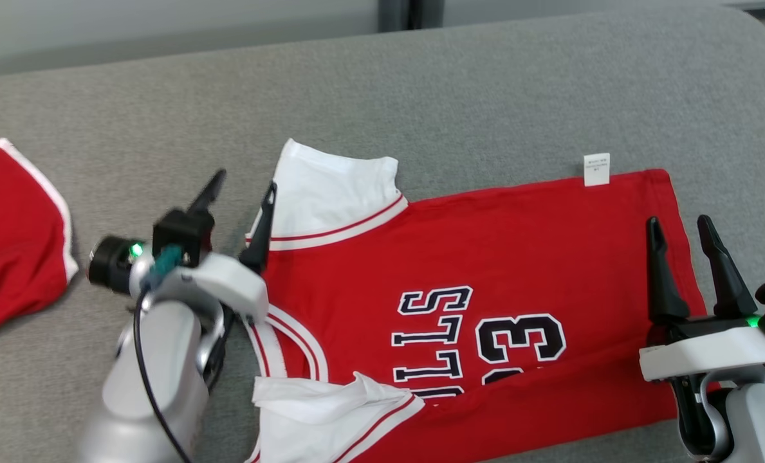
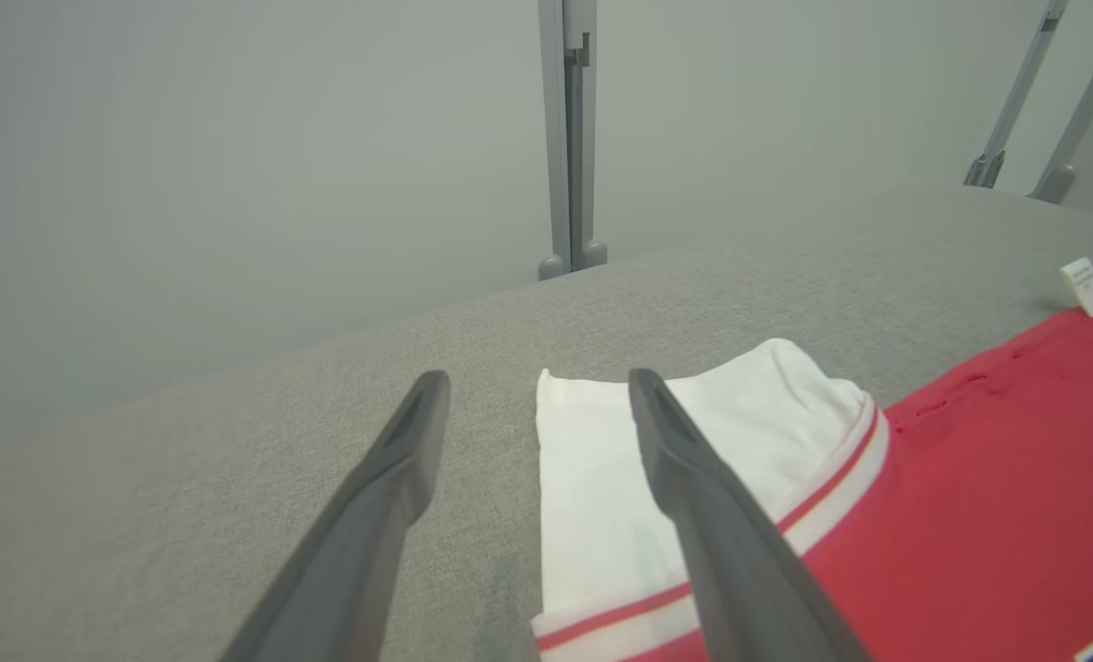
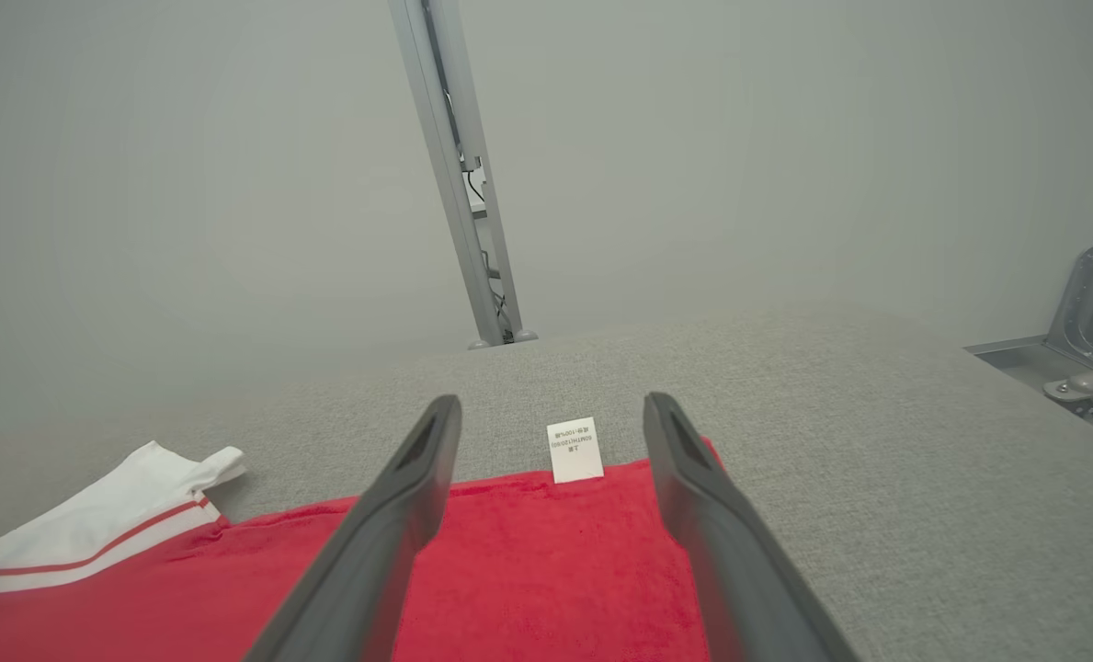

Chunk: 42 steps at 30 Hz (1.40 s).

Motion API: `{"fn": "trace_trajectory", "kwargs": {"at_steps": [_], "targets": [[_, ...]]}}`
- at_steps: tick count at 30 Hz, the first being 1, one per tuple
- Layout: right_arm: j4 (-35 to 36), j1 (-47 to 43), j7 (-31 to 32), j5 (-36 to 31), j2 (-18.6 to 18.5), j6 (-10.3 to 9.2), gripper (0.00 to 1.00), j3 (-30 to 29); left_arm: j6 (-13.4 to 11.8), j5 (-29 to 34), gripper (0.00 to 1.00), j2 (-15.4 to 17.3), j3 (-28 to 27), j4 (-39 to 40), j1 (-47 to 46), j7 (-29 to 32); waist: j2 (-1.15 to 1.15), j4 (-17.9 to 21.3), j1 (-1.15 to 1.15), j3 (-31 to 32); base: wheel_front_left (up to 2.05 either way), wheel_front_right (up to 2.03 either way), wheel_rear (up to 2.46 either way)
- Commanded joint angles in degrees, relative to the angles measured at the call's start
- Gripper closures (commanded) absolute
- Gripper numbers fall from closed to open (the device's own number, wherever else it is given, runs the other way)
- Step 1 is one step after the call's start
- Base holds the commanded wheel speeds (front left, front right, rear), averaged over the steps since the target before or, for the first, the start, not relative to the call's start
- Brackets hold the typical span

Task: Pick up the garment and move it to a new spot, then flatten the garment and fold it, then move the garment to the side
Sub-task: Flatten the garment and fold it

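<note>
Item 1: the garment [image 1: 485,257], a red jersey with white sleeves, red-striped white trim and dark lettering outlined in white, which you find spread sideways on the grey padded surface [image 1: 485,83], near the middle of the head view, neck and sleeves toward the robot's left, hem toward its right. Its far sleeve [image 2: 601,496] lies fairly flat. Its near sleeve [image 1: 318,405] is rumpled at the bottom edge of the head view. Red cloth cuts off the lettering along its near side. Item 2: a small white label [image 3: 574,449], sticking out from the far edge near the hem. Item 3: the left gripper [image 1: 245,181], jaws wide apart and holding nothing. You see 1 finger over the far sleeve's edge and the other over bare grey surface; neither touches down. Item 4: the right gripper [image 1: 679,222], jaws equally wide and empty, poised over the hem end of the jersey. In its wrist view the label sits between the 2 fingers, farther off. Item 5: a second red cloth with white trim [image 1: 9,238], lying well apart at the robot's far left. Item 6: a grey metal post [image 2: 569,138], standing behind the surface against a pale wall.
</note>
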<state>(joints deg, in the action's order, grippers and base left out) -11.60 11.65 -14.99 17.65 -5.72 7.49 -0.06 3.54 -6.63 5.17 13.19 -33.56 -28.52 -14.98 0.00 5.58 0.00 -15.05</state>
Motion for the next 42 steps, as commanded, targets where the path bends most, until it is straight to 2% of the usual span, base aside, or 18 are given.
{"fn": "trace_trajectory", "kwargs": {"at_steps": [1, 11, 24, 25, 26, 27, 28, 38, 42], "targets": [[0.5, 1.0, -0.3, -0.4, 0.1, 0.00, 0.00, 0.2, 0.6, 0.1, 0.00, 0.7, 0.0, -3.8, -5.1, 0.8, 0.00, 2.1, 0.00, -2.6, 0.00, 0.00, 0.00], [1.0, 2.9, -0.3, -0.5, 1.3, 0.00, 0.00, 0.6, 2.4, 3.4, 0.00, 3.2, 4.0, -22.5, -23.0, 8.1, 0.00, 6.0, 0.00, -7.6, 0.00, 0.00, 0.00], [0.5, 3.2, -0.3, -0.9, 2.2, 0.00, 0.00, 0.4, 3.5, 5.0, 0.00, 4.8, 8.3, -34.5, -31.1, 9.3, 0.00, 8.2, 0.00, -9.7, 0.00, 0.00, 0.00], [0.5, 3.2, -0.3, -1.0, 2.3, 0.00, 0.00, 0.4, 3.6, 4.9, 0.10, 4.5, 8.7, -35.2, -31.3, 9.5, 0.00, 8.2, 0.00, -9.7, 0.00, 0.00, 0.00], [0.4, 3.2, -0.3, -1.1, 2.3, 0.00, 0.00, 0.3, 3.7, 4.7, 0.50, 4.2, 9.1, -35.8, -31.5, 9.7, 0.00, 8.2, 0.00, -9.8, 0.00, 0.00, 0.00], [0.4, 3.2, -0.3, -1.1, 2.3, 0.00, 0.00, 0.2, 3.8, 4.4, 0.67, 3.9, 9.4, -36.2, -31.6, 9.6, 0.00, 8.1, 0.00, -9.8, 0.00, 0.00, 0.00], [0.3, 3.2, -0.3, -1.2, 2.4, 0.00, 0.00, 0.1, 3.9, 4.2, 1.00, 3.7, 9.7, -36.5, -31.8, 9.2, 0.00, 8.0, 0.00, -9.7, 0.00, 0.00, 0.00], [-2.8, 4.7, -0.3, -2.4, 0.8, 0.00, 0.00, -1.6, 3.9, 0.8, 1.00, 0.4, 13.4, -36.0, -30.5, 2.3, 0.00, 4.0, 0.00, -6.9, 0.00, 0.00, 0.00], [-9.1, 8.3, -0.3, -3.0, -1.0, 0.00, 0.00, -5.0, 3.9, -2.3, 1.00, -0.9, 15.6, -31.2, -28.5, 0.1, 0.00, 1.6, 0.00, -5.8, 0.00, 0.00, 0.00]]}}
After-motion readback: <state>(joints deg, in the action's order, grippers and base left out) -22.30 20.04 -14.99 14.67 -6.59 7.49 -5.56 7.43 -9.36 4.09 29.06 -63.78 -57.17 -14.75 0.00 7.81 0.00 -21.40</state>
